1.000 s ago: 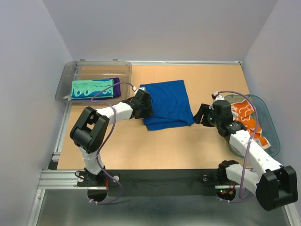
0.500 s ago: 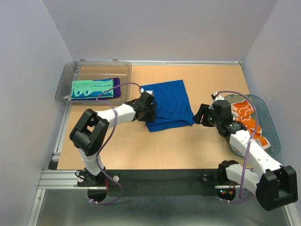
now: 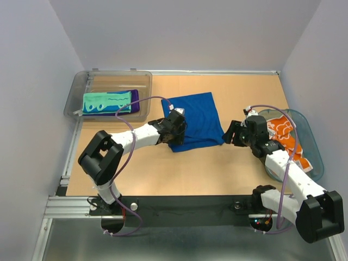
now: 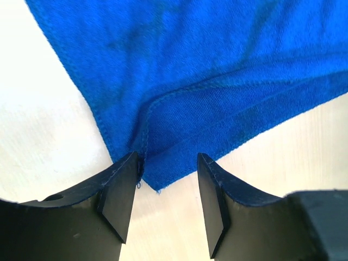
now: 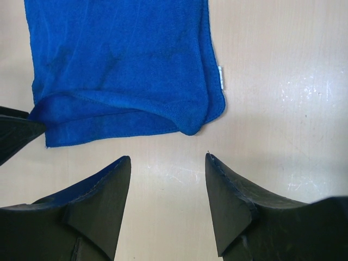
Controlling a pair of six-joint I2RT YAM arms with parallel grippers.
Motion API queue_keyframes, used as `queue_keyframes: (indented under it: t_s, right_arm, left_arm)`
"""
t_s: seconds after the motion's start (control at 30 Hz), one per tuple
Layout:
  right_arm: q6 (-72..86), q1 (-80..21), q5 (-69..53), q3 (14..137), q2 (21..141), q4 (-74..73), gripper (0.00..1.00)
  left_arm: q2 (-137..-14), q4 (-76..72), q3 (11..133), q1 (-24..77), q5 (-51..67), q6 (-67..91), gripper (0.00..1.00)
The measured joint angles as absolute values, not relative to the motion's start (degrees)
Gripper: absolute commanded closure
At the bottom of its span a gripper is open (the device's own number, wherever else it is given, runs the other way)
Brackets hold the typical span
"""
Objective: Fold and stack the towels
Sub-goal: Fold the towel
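The royal blue towel (image 3: 194, 117) lies folded once on the tabletop, its doubled edge toward the arms. My left gripper (image 3: 175, 140) is open at the towel's near left corner. In the left wrist view that corner (image 4: 163, 176) lies between the tips of the left gripper (image 4: 167, 157), unclamped. My right gripper (image 3: 231, 134) is open just short of the near right corner (image 5: 190, 128), with only bare table inside the right gripper (image 5: 167, 157). The mint green towel (image 3: 106, 101) rests on the purple towel (image 3: 135, 98). The white and orange towel (image 3: 286, 135) lies crumpled.
A clear grey bin (image 3: 114, 73) at the back left holds the green and purple towels. A teal oval basket (image 3: 317, 163) at the right edge holds the flowered towel, under my right forearm. Grey walls close in the table's sides and back.
My left gripper slid from the blue towel's left edge down to its near left corner, and its jaws narrowed a little. The right arm has not moved.
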State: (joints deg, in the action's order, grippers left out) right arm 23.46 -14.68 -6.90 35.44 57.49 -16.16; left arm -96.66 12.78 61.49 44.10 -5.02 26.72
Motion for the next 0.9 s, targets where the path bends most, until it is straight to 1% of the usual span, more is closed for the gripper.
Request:
queue_keyframes:
  t_s: [0.13,0.2,0.27,0.3,0.5,0.73,0.9]
  right_arm:
    - [23.3,-14.7,-7.5,35.3,57.5,-16.0,0.38]
    - [23.2,-14.7,-7.6,34.8,57.5,-15.9,0.38]
    - [23.1,-14.7,-7.6,34.4,57.5,-15.9,0.38]
    - [23.1,-14.7,-7.7,34.3,57.5,-15.9,0.38]
    - [22.9,-14.7,-8.0,34.1,57.8,-15.9,0.38]
    - [22.9,-14.7,-8.0,34.1,58.9,-15.9,0.37]
    - [23.6,-14.7,-7.9,34.1,60.1,-15.8,0.37]
  left_arm:
    - [-97.8,12.8,61.5,45.0,-5.6,26.4,0.48]
    - [-98.6,12.8,61.5,45.4,-6.3,26.2,0.63]
    - [-98.8,13.0,61.1,45.5,-6.8,25.8,0.71]
    - [-98.8,13.1,60.9,45.6,-7.2,25.9,0.73]
    - [-98.4,13.2,58.4,46.9,-8.1,25.2,0.73]
    - [-94.4,13.8,53.4,53.8,-8.0,24.5,0.73]
    - [-89.3,16.1,49.3,54.6,-9.2,28.1,0.63]
